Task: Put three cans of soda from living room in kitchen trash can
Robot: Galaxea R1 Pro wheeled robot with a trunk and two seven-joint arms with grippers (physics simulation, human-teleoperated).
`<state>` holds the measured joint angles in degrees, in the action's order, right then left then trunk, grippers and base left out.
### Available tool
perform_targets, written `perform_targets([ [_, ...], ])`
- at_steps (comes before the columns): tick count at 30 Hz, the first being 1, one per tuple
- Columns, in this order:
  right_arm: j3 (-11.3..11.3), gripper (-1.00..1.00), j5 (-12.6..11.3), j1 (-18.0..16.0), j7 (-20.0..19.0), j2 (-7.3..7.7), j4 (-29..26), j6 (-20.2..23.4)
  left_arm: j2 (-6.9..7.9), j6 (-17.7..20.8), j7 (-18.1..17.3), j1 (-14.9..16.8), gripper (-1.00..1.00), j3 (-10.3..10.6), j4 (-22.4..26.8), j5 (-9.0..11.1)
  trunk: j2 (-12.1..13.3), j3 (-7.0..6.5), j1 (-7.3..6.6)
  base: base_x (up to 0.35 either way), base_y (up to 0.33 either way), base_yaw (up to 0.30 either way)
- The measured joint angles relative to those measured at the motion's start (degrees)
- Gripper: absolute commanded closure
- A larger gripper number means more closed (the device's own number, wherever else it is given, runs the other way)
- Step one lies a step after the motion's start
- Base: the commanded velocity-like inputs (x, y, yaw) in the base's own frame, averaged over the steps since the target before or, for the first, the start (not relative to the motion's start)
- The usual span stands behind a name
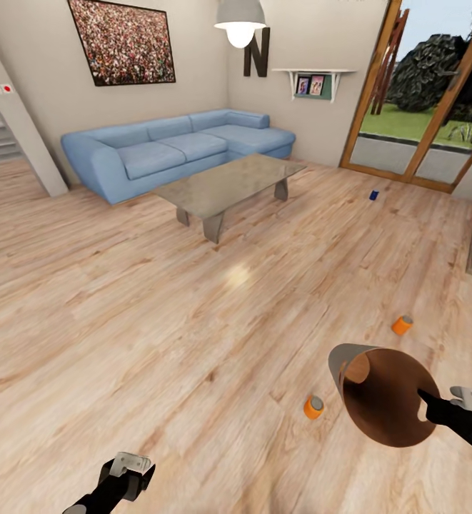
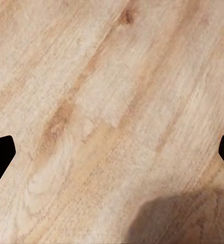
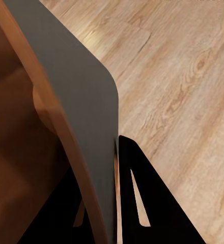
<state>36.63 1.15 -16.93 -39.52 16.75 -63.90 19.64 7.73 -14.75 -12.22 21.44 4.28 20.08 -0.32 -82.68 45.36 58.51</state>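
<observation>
Trash can [image 1: 378, 400]: tapered, matte grey outside, glossy copper-brown inside, held tilted above the wood floor [image 1: 121, 321] with its mouth toward the camera.
Right gripper [image 1: 427, 401]: jaws clamped on the can's rim (one finger [image 3: 142, 203] outside the wall).
Left gripper [image 1: 128, 467]: jaws apart, holding nothing.
Orange cans: one [image 1: 313, 407] just beside the bin, another [image 1: 402, 325] farther off.
Blue can [image 1: 373, 194]: near the glass doors [image 1: 421, 93].
Writing: a big "N" [image 1: 256, 51] on the wall.

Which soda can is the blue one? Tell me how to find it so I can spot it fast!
Find the big wood-framed glass doors at the far right of the room, past the low grey table. On the wood floor just in front of them sits the dark blue can, all alone. The two orange cans lie much nearer the robot, by the bin held by the right gripper.
</observation>
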Motion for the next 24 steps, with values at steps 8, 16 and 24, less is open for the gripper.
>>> perform_targets([
  [8, 0.07, 1.00, -0.04, 0.00, 0.00, -0.05, 0.03, -0.07, 0.00, 0.00, 0.00, 0.01, -1.00, -0.02, 0.04, -0.02, 0.00, -0.39, 0.00, 0.267, -0.018, -0.218],
  [16, 0.11, 1.00, 0.01, 0.00, 0.00, -0.13, 0.11, -0.09, 0.00, -0.02, -0.02, 0.01, -1.00, -0.06, 0.06, -0.03, 0.00, -0.88, 0.00, 0.235, -0.192, -0.200],
  [24, 0.30, 1.00, 0.29, 0.72, 0.01, -0.07, 0.32, -1.23, 0.37, 6.44, -8.41, 1.66, -1.00, -0.17, 2.00, 0.33, 0.00, -1.40, 0.00, 0.294, -0.069, -0.193],
])
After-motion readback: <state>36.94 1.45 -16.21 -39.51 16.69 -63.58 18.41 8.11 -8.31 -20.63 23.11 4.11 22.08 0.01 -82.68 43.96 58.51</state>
